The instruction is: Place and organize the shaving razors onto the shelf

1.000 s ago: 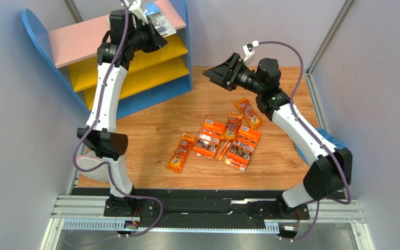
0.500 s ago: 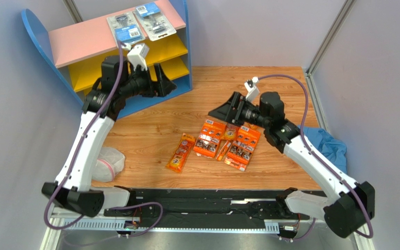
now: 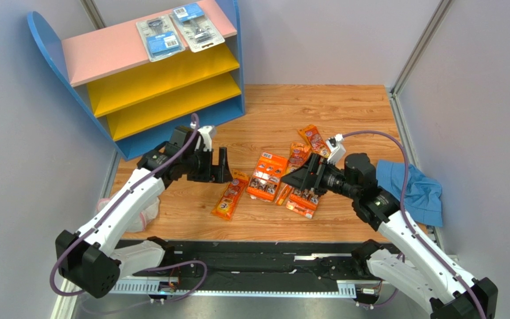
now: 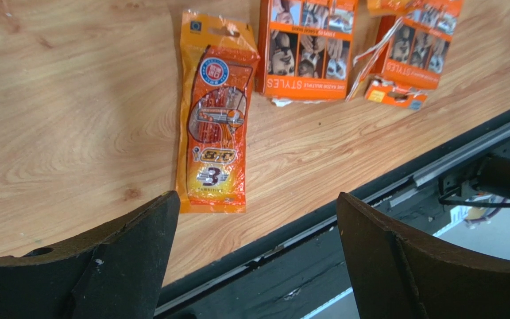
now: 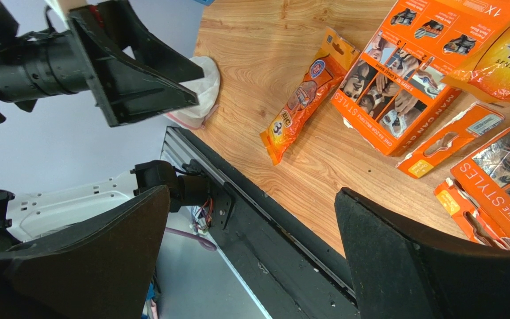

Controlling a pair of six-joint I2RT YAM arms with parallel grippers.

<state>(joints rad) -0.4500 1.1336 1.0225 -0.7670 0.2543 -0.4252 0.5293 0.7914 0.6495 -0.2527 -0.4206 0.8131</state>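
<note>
The shelf (image 3: 105, 50) stands at the back left, with two clear blister packs of shaving razors (image 3: 161, 34) side by side on its pink top board. Several orange razor packs lie mid-table: a small bag (image 3: 231, 195) (image 4: 214, 126) (image 5: 307, 100), a wide card (image 3: 267, 176) (image 4: 307, 46) (image 5: 410, 80), more bags (image 3: 315, 143) behind. My left gripper (image 3: 212, 171) (image 4: 257, 199) hangs open just left of the small bag, holding nothing. My right gripper (image 3: 304, 175) (image 5: 251, 193) is open and empty over the right-hand card (image 3: 307, 193), partly hiding it.
A blue cloth (image 3: 410, 189) lies at the table's right edge. A white plastic bag (image 3: 134, 206) (image 5: 198, 100) sits at the near left corner. The black mounting rail (image 3: 257, 252) runs along the near edge. Grey walls close in both sides.
My left gripper let go of a blister pack on the pink board, opened, and came down to hang above the table by the small bag. My right arm lowered over the orange packs, jaws widening.
</note>
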